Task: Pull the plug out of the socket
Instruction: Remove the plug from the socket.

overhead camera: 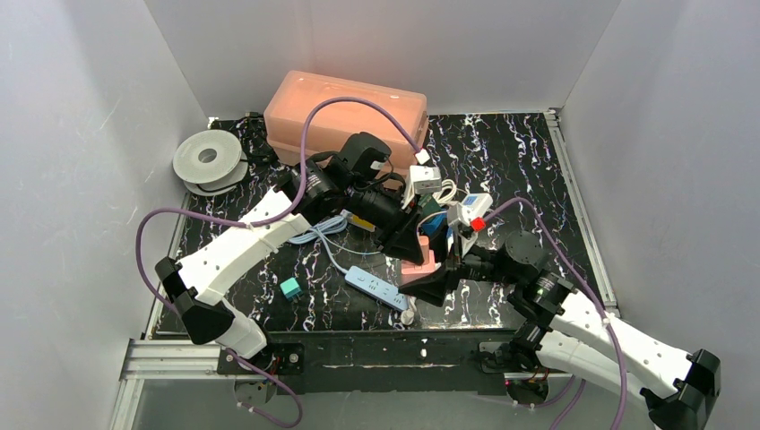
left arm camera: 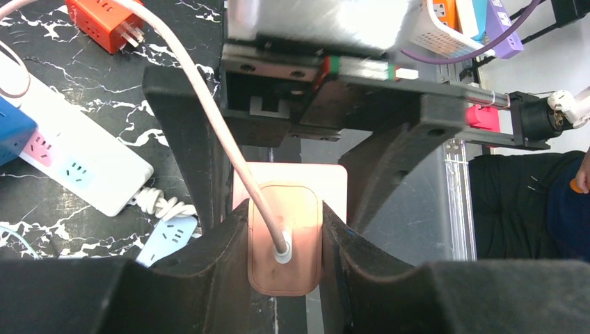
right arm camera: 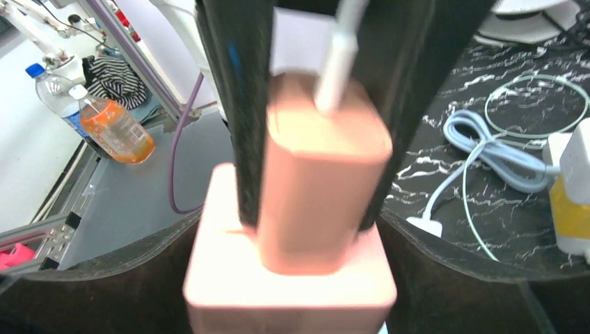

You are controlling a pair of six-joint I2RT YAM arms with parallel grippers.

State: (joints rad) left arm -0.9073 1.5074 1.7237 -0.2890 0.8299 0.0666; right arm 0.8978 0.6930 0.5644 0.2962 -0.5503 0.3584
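Left gripper (left arm camera: 284,233) jaws clamped on sides of pink rounded plastic plug (right arm camera: 323,195), pale cable (left arm camera: 209,104) coming out its top. Plug looks seated in pink square socket block (right arm camera: 292,303), near middle of black marbled table (overhead camera: 502,161). Right gripper (right arm camera: 291,233) jaws set wide either side of block, can't tell if squeezing or just beside. Right wrist view kinda blurry.

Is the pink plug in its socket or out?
In. The plug sits on the socket with no prongs showing between them; the left pincer is shut on it.
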